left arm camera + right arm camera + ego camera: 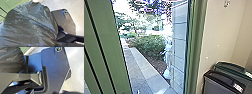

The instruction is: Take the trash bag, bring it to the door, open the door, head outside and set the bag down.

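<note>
The trash bag is cut off by the edge of both wrist pictures, so its full outline can't be told. In the head view, the green door panel runs out of frame, as do both bins; the front bin hides part of the rear bin, and their labels are too blurred to read. Outside, a pale shape beside the bush is too blurred to make out

Wide dark plate, angled edges, pale-ringed round fitting near one corner; angular gray bar, silvery ring.
</note>
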`<state>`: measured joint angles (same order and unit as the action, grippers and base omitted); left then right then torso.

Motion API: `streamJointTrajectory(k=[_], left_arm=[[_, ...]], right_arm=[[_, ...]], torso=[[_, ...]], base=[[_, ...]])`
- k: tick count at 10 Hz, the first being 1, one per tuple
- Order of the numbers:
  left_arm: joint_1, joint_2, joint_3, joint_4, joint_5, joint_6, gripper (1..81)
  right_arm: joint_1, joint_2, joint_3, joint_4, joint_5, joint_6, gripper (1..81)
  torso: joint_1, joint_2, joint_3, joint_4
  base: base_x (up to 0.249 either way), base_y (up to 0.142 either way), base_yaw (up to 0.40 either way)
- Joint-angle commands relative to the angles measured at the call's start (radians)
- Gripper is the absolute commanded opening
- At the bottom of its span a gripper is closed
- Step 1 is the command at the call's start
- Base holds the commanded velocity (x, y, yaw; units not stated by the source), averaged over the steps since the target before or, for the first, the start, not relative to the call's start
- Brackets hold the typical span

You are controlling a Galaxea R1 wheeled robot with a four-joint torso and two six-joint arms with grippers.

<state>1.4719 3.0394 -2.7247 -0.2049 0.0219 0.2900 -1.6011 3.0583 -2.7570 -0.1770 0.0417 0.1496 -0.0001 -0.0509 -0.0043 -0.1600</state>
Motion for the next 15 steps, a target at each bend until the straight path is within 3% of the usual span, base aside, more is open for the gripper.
streamJointTrajectory(k=[1, 9, 11, 15], left_arm=[[-0.066, -0.005, 0.000, 0.009, 0.052, 0.005, 1.0], [-0.064, -0.006, 0.000, 0.012, 0.052, 0.006, 1.0], [-0.058, -0.008, 0.002, 0.028, 0.049, 0.006, 1.0], [-0.035, -0.031, 0.028, 0.032, -0.016, 0.006, 1.0]], right_arm=[[0.049, 0.004, 0.004, -0.004, -0.048, -0.002, 81.1], [0.049, 0.004, 0.002, -0.004, -0.048, -0.001, 81.1], [0.049, 0.004, 0.005, -0.004, -0.048, -0.001, 81.1], [0.037, -0.011, 0.033, -0.004, -0.034, -0.007, 81.1]], torso=[[0.000, 0.000, 0.000, 0.000], [0.000, 0.000, 0.000, 0.000], [0.000, 0.000, 0.000, 0.000], [0.000, 0.000, 0.000, 0.000]], base=[[0.000, 0.000, 0.000], [0.000, 0.000, 0.119], [0.000, 0.000, 0.177], [0.000, 0.000, 0.193]])
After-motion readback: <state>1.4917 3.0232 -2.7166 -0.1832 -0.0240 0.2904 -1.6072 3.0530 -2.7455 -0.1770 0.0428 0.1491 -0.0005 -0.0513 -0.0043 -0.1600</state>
